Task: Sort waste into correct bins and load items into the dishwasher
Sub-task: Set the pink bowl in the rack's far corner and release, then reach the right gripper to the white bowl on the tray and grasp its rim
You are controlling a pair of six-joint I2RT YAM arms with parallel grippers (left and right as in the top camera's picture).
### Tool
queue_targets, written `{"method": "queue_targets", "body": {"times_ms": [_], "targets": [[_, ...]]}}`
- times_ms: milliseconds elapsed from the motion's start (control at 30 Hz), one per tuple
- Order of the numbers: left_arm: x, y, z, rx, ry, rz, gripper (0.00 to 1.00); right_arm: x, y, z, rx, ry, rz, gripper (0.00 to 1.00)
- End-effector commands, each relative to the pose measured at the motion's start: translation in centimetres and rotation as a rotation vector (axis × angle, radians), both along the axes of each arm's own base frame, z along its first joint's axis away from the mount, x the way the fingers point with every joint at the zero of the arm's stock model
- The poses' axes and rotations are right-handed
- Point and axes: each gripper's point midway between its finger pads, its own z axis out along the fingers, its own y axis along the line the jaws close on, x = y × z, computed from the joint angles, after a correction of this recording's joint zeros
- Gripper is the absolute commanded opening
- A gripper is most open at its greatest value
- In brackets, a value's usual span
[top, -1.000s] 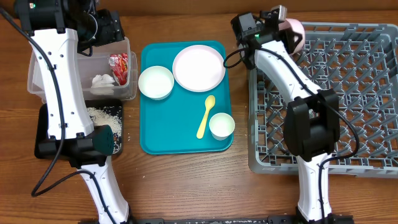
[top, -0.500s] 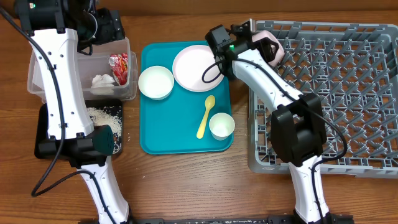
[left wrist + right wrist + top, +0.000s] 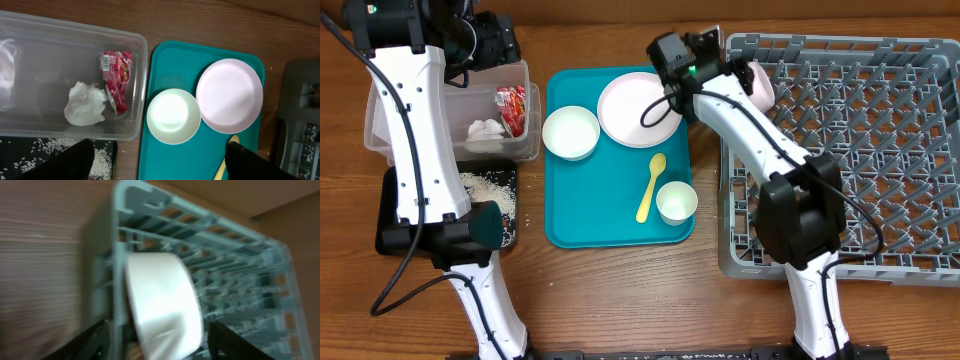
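A light pink bowl (image 3: 761,82) (image 3: 160,300) stands on edge in the far-left corner of the grey dishwasher rack (image 3: 860,150) (image 3: 235,270). My right gripper (image 3: 732,68) (image 3: 165,342) is open, its fingers either side of that bowl with gaps. On the teal tray (image 3: 620,228) lie the plate (image 3: 640,108) (image 3: 229,95), another bowl (image 3: 570,132) (image 3: 173,116), the cup (image 3: 676,201) and the yellow spoon (image 3: 650,188). The clear tub (image 3: 378,125) holds the red wrapper (image 3: 117,80) and napkin (image 3: 85,102). Rice (image 3: 485,185) lies in the black tray. My left gripper (image 3: 495,45) (image 3: 160,165) hangs open and empty.
The left arm's white links run over the clear tub and the black tray (image 3: 390,215) in the overhead view. Brown wooden table shows between the teal tray and the rack. The right arm stretches across the rack's left side.
The right gripper carried the bowl left along the rack's far edge, opened, and let it go in the corner. The left arm has stayed put.
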Motion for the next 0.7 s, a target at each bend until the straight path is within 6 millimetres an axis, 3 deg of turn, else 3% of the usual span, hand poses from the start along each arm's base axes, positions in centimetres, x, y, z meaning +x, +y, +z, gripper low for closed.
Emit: {"method": "queue_targets", "body": {"times_ms": [0,100,233,400,533,600,667], "targets": [[-0.1,-0.2,0.6,0.016,-0.021,-0.018,0.88,-0.6,5.2,4.6,0.374,-0.007,0.137,0.63],[0.0,0.0,0.7,0.029,-0.026,-0.018,0.90,-2.6,10.4,4.2,0.657,0.126,0.280,0.61],[0.1,0.9,0.6,0.074,-0.027,0.007,0.90,-7.0,18.2,4.4,1.065,0.365,0.502,0.60],[0.2,1.0,0.7,0.080,-0.029,0.011,0.91,-9.2,21.9,1.3,1.108,0.453,0.569,0.64],[0.2,1.0,0.7,0.080,-0.029,0.010,0.91,-11.5,24.8,-0.7,1.074,0.485,0.622,0.52],[0.1,1.1,0.6,0.082,-0.027,0.011,0.91,-11.6,25.5,-1.1,1.052,0.454,0.584,0.43],[0.1,1.1,0.6,0.082,-0.026,0.011,0.91,-11.4,26.0,-1.6,1.048,0.407,0.492,0.41]]}}
